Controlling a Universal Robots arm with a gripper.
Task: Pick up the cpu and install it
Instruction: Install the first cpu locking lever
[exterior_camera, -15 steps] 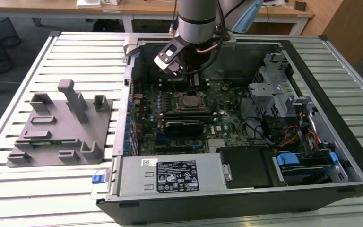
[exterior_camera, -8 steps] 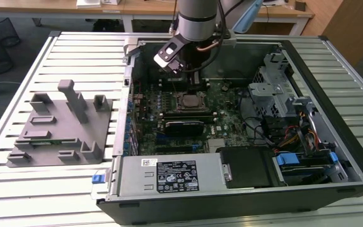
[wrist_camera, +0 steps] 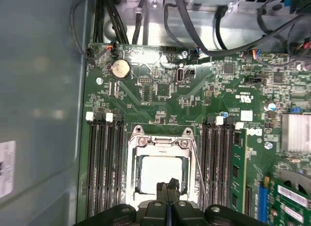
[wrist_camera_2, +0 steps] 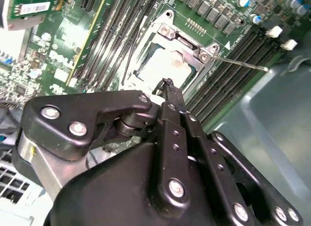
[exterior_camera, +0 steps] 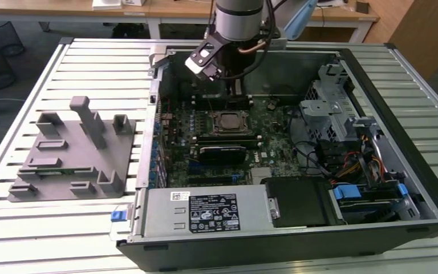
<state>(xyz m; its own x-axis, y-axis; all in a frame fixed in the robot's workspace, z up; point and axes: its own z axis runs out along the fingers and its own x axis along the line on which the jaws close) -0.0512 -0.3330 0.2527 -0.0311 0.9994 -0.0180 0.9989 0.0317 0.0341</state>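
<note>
The cpu (wrist_camera: 158, 171) is a pale silvery square lying flat inside the metal frame of the motherboard socket (wrist_camera: 160, 138). It also shows in the second wrist view as the cpu (wrist_camera_2: 163, 65). In the exterior view the socket (exterior_camera: 229, 121) sits mid-board inside the open computer case. My gripper (wrist_camera: 168, 185) hangs just above the cpu's edge, and its black fingers are pressed together with nothing between them. The same gripper (wrist_camera_2: 168, 85) appears in the second wrist view and the gripper (exterior_camera: 235, 91) in the exterior view, over the board just behind the socket.
Memory slots (wrist_camera: 104, 163) flank the socket on both sides, and a thin metal lever (wrist_camera_2: 238, 64) sticks out beside it. The case walls (exterior_camera: 401, 114), cables (exterior_camera: 341, 165) and a drive cage surround the board. A grey plastic fixture (exterior_camera: 71, 154) stands on the slatted table at the exterior view's left.
</note>
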